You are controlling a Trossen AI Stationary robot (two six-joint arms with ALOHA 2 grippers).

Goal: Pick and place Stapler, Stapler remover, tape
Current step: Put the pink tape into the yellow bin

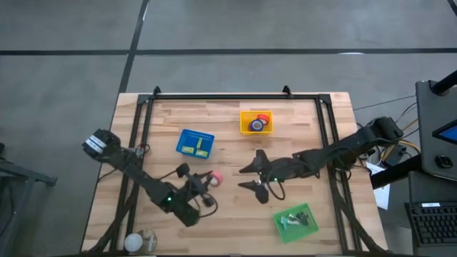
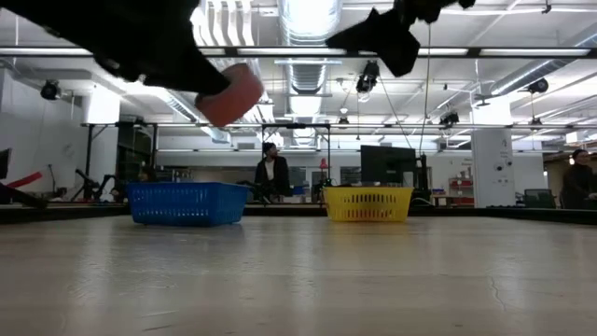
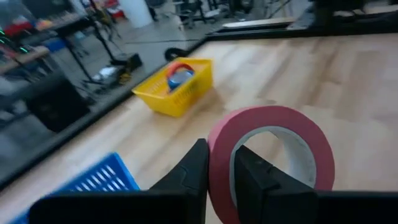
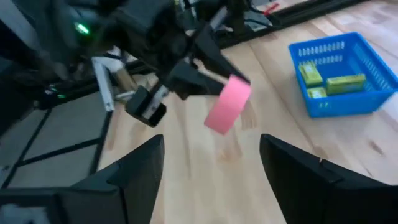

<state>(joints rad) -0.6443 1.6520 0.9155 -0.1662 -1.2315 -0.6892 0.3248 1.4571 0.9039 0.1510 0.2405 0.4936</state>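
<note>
Left pincer [image 1: 208,179] pinching a red tape roll [image 1: 216,178] above the worktop [image 1: 228,143].
Roll raised between blue basket [image 1: 195,143] and right pincer [image 1: 251,176], whose fingers stand spread, holding nothing.

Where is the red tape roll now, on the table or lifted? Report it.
Lifted. The left gripper is shut on the red tape roll's wall, and the low view shows it well above the table.

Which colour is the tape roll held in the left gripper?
Red, with a pale inside; the tape roll shows best in the left wrist view.
</note>
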